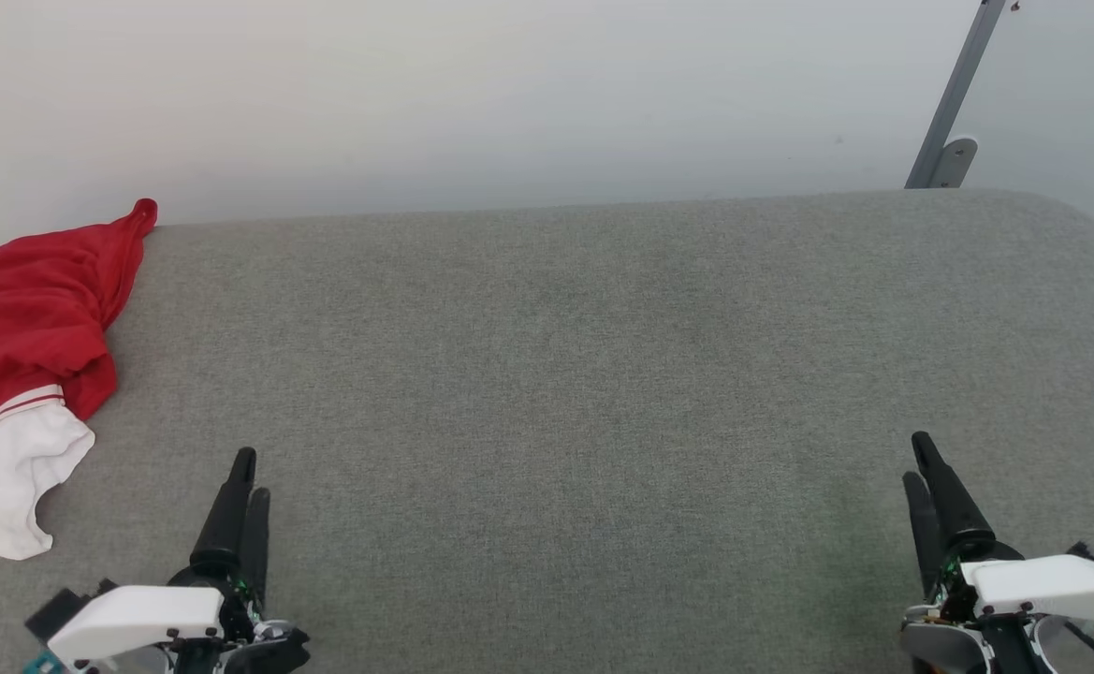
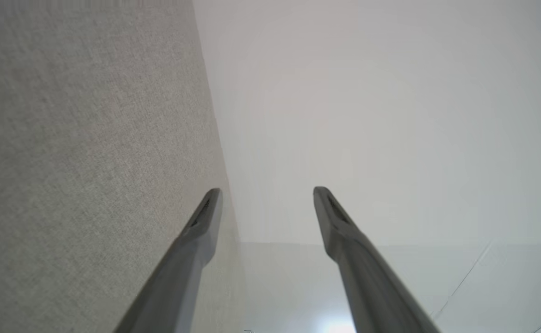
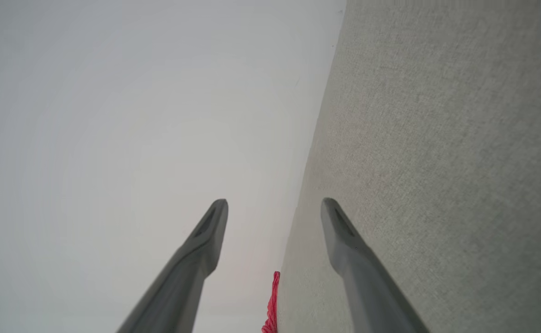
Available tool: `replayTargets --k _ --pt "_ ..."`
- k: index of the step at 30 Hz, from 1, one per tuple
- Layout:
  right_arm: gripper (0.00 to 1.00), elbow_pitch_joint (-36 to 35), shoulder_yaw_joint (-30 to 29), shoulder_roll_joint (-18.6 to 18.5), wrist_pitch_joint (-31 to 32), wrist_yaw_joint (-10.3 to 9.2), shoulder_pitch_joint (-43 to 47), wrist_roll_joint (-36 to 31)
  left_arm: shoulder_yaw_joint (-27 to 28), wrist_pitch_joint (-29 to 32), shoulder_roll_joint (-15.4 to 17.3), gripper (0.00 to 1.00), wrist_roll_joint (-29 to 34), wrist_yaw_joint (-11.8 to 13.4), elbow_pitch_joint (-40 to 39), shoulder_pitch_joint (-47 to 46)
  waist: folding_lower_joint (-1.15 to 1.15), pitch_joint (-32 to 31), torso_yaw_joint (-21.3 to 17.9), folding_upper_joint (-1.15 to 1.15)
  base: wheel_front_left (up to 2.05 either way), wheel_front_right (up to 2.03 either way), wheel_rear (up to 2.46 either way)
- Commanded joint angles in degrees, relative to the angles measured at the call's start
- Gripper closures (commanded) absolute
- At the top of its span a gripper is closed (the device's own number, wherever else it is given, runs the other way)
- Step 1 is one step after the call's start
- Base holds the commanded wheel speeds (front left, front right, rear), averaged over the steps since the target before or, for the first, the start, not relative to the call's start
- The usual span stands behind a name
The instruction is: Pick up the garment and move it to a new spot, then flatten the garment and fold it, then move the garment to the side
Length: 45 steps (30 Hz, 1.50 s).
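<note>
Table (image 1: 603, 374): broad flat top covered in grey woven felt-like fabric, rounded far right corner, set against a plain pale wall (image 1: 415, 94). A slanted grey metal strut (image 1: 954, 94) with a rounded foot stands behind the far right corner. Garment (image 1: 32, 309): soft bright-red fabric top with a white sleeve end and thin striped band, crumpled at the table's far left edge, well apart from both arms. Left claw (image 1: 253, 473): near left, two long dark fingers parted by a gap in its wrist view, holding nothing. Right claw (image 1: 915, 459): near right, fingers likewise parted, holding nothing; a sliver of the red top shows beyond them in its wrist view.
</note>
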Motion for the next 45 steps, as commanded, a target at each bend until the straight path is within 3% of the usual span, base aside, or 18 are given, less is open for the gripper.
replayTargets --k 1,11,18,45 --pt "0.00 -1.2 0.3 -0.6 -0.7 0.09 -1.8 -2.0 -0.3 -0.6 1.0 0.00 1.6 0.4 -1.5 -0.8 0.00 0.0 0.0 0.00 0.00 0.00 0.00" --pt "0.00 -1.6 1.2 -1.4 -1.8 0.09 -2.4 -16.2 -3.9 -3.4 4.3 0.00 15.1 4.4 -2.4 -0.5 0.00 -0.2 -0.1 0.00 0.00 0.00 0.00" --pt "0.00 -1.7 1.6 -1.4 -3.1 0.10 -2.3 -23.1 -4.9 -5.0 5.2 0.00 23.0 5.7 -3.3 0.0 0.00 -0.4 -0.1 0.00 0.00 0.00 0.00" --pt "0.00 -2.9 3.5 -1.6 -7.1 0.12 -1.7 -42.5 -3.7 -10.2 4.6 0.00 44.6 2.9 -6.6 2.1 0.00 -1.0 -0.2 0.00 0.00 0.00 0.00"
